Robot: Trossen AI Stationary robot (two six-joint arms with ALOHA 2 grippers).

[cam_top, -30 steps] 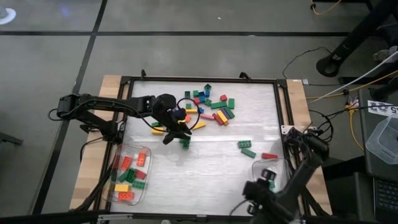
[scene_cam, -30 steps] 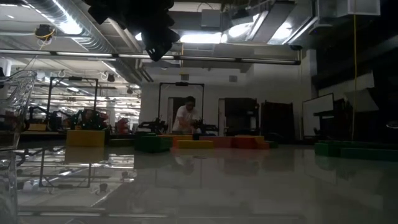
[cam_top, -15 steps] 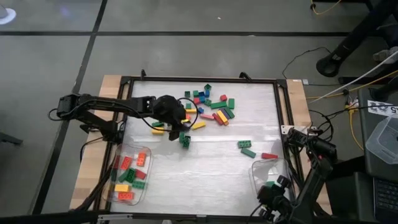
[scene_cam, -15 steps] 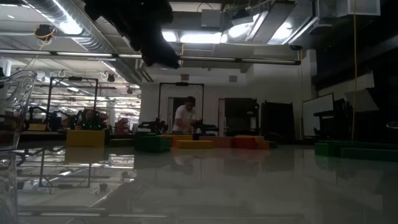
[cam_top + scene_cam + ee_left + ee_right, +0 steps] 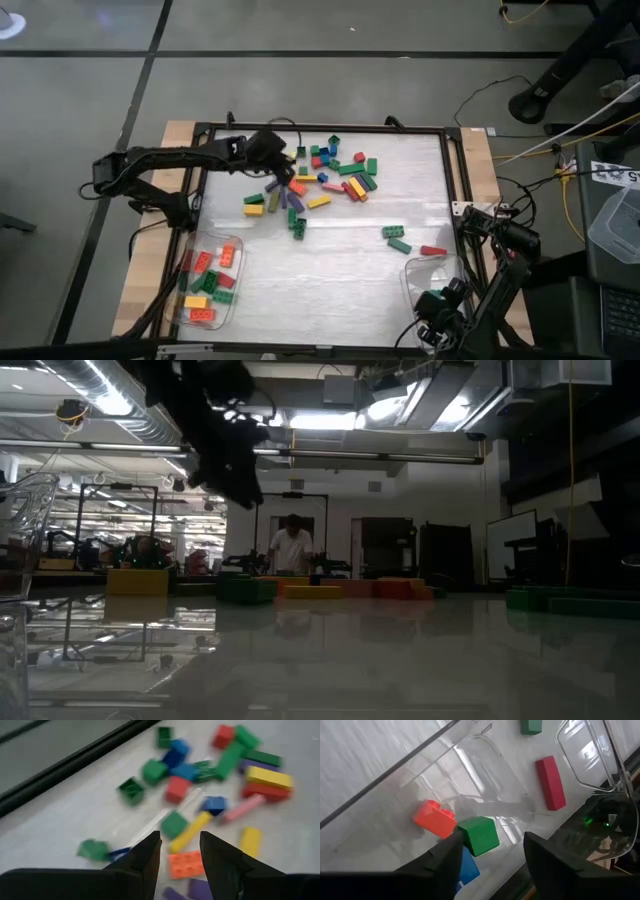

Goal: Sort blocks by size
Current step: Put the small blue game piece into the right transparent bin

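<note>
Both arms matt black, slender jointed links with bulkier rounded joint housings, thin black cables looped alongside; left gripper [image 5: 180,852] and right gripper [image 5: 492,852] each two dark, wedge-shaped tapering fingers, smooth-faced, no markings visible; person [image 5: 292,547] in background wears a white top.

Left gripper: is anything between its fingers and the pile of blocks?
Nothing visible. The left gripper hangs open above the pile of blocks, with an orange block showing just past its fingers.

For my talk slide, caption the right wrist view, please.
Open right end effector above the clear tub holding small green, orange and blue blocks.
</note>
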